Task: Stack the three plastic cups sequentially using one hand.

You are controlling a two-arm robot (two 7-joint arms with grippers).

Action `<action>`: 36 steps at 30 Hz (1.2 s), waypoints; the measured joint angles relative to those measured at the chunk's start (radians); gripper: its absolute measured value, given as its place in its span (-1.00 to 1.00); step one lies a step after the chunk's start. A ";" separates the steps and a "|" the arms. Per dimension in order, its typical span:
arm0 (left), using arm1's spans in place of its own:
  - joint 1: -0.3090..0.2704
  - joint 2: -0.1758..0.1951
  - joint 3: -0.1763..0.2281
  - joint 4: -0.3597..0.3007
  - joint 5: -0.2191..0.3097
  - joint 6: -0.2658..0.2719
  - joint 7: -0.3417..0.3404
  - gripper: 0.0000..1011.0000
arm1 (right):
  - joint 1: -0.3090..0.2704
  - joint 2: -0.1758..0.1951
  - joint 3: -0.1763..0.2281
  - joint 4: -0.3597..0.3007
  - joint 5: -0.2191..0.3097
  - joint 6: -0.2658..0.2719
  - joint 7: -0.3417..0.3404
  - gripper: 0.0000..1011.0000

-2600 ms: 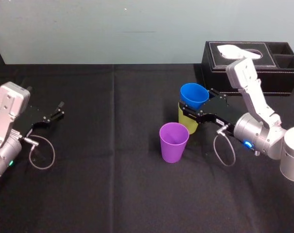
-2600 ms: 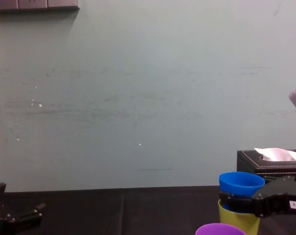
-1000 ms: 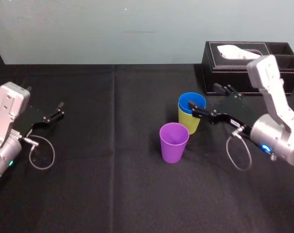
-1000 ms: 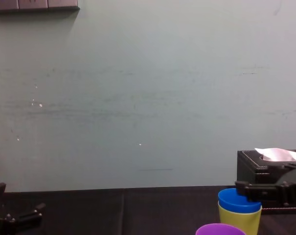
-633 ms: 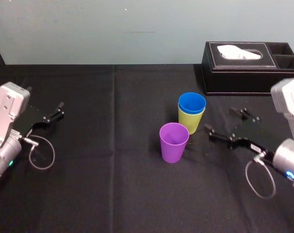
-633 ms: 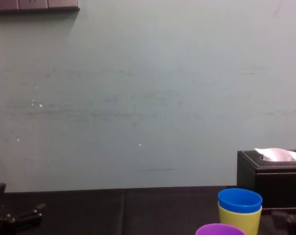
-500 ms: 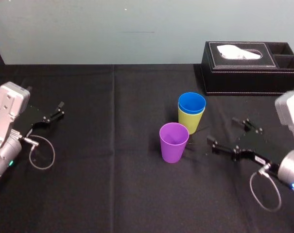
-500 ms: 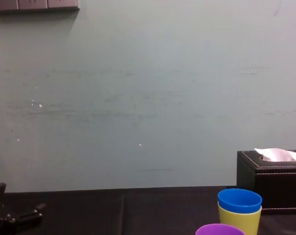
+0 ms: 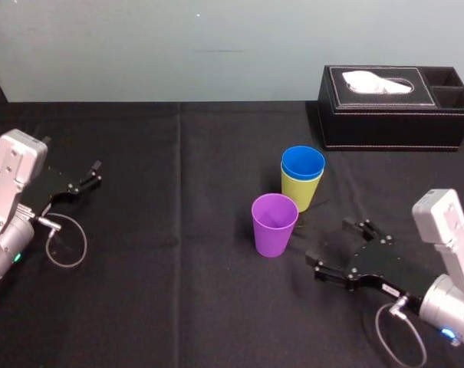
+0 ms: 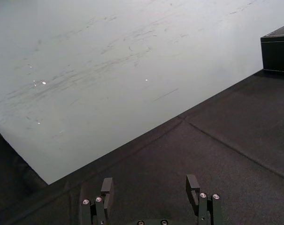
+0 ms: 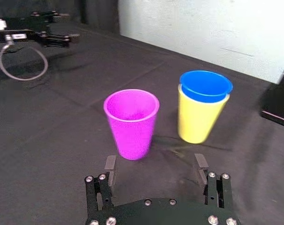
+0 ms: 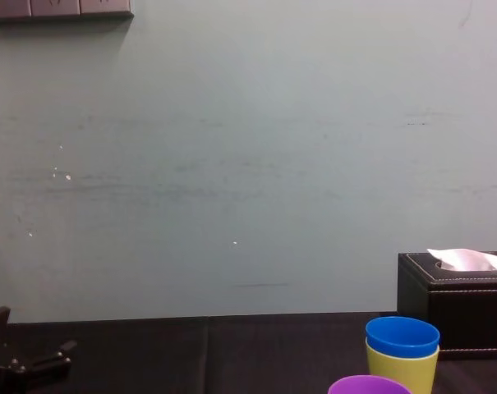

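The blue cup (image 9: 303, 162) sits nested inside the yellow-green cup (image 9: 297, 193) at the table's middle right. The purple cup (image 9: 274, 225) stands upright and alone just in front and to the left of them. My right gripper (image 9: 337, 248) hangs low, to the right of and nearer me than the purple cup, open and holding nothing. In the right wrist view the open right gripper (image 11: 155, 166) points at the purple cup (image 11: 131, 123), with the blue cup (image 11: 205, 86) in the yellow-green cup (image 11: 197, 121) beyond. My left gripper (image 9: 90, 176) is parked open at the far left.
A black tissue box (image 9: 396, 107) with white tissue stands at the back right, behind the cups. Black cloth (image 9: 178, 291) covers the table. A pale wall (image 12: 232, 164) rises behind the table's far edge.
The right gripper let go of the blue cup, which now sits seated in the yellow-green one. It then drew back toward me and down, ending beside the purple cup. The left arm stayed still.
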 joint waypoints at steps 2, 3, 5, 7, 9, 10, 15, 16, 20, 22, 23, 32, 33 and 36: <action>0.000 0.000 0.000 0.000 0.000 0.000 0.000 1.00 | 0.007 -0.006 -0.015 0.007 -0.009 -0.014 0.008 0.98; 0.000 0.000 0.000 0.000 0.000 0.000 0.000 1.00 | 0.009 -0.008 -0.019 0.010 -0.011 -0.018 0.010 0.98; 0.000 0.000 0.000 0.000 0.000 0.000 0.000 1.00 | 0.015 -0.014 -0.031 0.017 -0.015 -0.030 0.017 0.98; 0.000 0.000 0.000 0.000 0.000 0.000 0.000 1.00 | 0.022 -0.024 -0.042 0.026 -0.017 -0.048 0.024 0.98; 0.000 0.000 0.000 0.000 0.000 0.000 0.000 1.00 | 0.027 -0.030 -0.049 0.032 -0.017 -0.057 0.027 0.98; 0.000 0.000 0.000 0.000 0.000 0.000 0.000 1.00 | 0.033 -0.037 -0.055 0.038 -0.017 -0.064 0.031 0.98; 0.000 0.000 0.000 0.000 0.000 0.000 0.000 1.00 | 0.048 -0.059 -0.067 0.056 0.002 -0.061 0.036 0.98; 0.000 0.000 0.000 0.000 0.000 0.000 0.000 1.00 | 0.050 -0.062 -0.069 0.059 0.006 -0.059 0.036 0.98; 0.000 0.000 0.000 0.000 0.000 0.000 0.000 1.00 | 0.063 -0.077 -0.081 0.071 0.015 -0.051 0.034 0.98; 0.000 0.000 0.000 0.000 0.000 0.000 0.000 1.00 | 0.071 -0.085 -0.087 0.077 0.019 -0.046 0.031 0.98; 0.000 0.000 0.000 0.000 0.000 0.000 0.000 1.00 | 0.073 -0.087 -0.089 0.079 0.019 -0.045 0.030 0.98; 0.000 0.000 0.000 0.000 0.000 0.000 0.000 1.00 | 0.116 -0.115 -0.117 0.121 -0.004 -0.042 0.005 0.98; 0.000 0.000 0.000 0.000 0.000 0.000 0.000 1.00 | 0.119 -0.117 -0.119 0.124 -0.007 -0.042 0.003 0.98; 0.000 0.000 0.000 0.000 0.000 0.000 0.000 1.00 | 0.130 -0.124 -0.124 0.135 -0.017 -0.042 -0.001 0.98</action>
